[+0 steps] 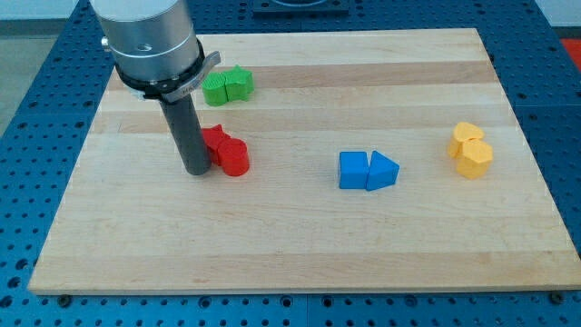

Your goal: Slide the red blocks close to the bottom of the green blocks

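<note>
Rod upright, descending from silver wrist; my tip (197, 170) resting on board.

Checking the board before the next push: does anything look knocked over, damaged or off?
Nothing stands out. The green blocks, red blocks, blue blocks and yellow blocks sit in tidy pairs on the board. My tip rests against the red pair's left side.

The rod (191, 136) hides part of one red block (215, 139).

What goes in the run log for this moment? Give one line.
my tip: touching red blocks, view's left | green blocks: above reds, apart | status: unfinished
</note>
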